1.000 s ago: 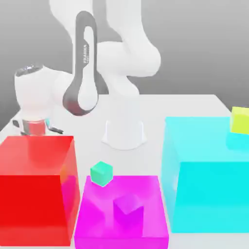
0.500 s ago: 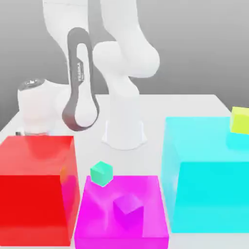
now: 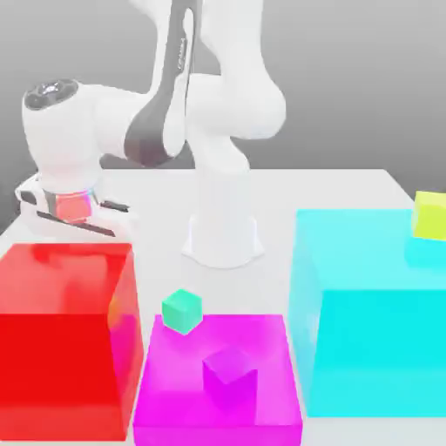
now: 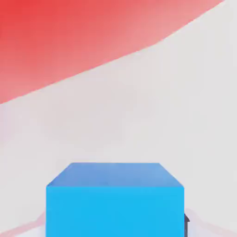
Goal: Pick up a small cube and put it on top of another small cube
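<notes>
Now that the hand has risen clear of the translucent red block (image 3: 65, 335), fingers hold the small blue cube (image 4: 115, 200); next comes carrying it to a target cube.

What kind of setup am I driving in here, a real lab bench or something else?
It looks like a simulated tabletop, not a real bench: flat untextured white table, big see-through colour blocks such as the red block and cyan block, and small plain cubes like the green cube.

Three big blocks (image 3: 65, 340) in row; small cube (image 3: 182, 311) on middle block (image 3: 218, 375).
</notes>
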Controlling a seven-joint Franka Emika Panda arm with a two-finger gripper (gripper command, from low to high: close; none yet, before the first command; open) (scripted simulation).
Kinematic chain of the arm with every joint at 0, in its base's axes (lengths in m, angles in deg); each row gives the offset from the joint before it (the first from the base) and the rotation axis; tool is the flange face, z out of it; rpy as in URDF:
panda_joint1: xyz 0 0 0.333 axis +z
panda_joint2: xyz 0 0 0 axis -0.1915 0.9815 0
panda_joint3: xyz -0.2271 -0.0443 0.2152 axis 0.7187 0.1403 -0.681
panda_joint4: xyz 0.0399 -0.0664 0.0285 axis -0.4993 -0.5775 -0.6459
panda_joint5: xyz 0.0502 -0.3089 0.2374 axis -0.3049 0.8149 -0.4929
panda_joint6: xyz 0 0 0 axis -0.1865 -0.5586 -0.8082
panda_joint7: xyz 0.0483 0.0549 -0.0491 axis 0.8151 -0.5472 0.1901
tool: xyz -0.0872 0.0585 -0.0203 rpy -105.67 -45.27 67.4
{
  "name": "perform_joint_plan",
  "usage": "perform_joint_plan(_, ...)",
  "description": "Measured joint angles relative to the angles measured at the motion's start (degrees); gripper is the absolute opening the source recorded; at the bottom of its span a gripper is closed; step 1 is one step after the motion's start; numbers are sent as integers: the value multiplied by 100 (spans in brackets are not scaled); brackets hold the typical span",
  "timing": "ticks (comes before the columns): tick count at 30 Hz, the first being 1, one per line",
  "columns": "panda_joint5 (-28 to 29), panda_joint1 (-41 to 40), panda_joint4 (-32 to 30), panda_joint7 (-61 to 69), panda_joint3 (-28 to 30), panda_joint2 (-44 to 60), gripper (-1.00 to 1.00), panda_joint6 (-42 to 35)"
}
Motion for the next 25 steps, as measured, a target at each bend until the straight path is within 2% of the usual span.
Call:
perform_joint_plan(9, -971, 608, -247, -1831, -909, -1079, -100, -552)
perform_joint_plan(15, -2014, 1035, -608, -3316, -1394, -1420, -100, 114)
perform_joint_plan(22, -2137, 1015, -860, -3625, -1604, -218, -100, 1678)
perform_joint_plan(23, -2131, 1008, -876, -3633, -1614, -111, 100, 1801)
perform_joint_plan(25, -2131, 1008, -876, -3632, -1614, -111, 100, 1801)
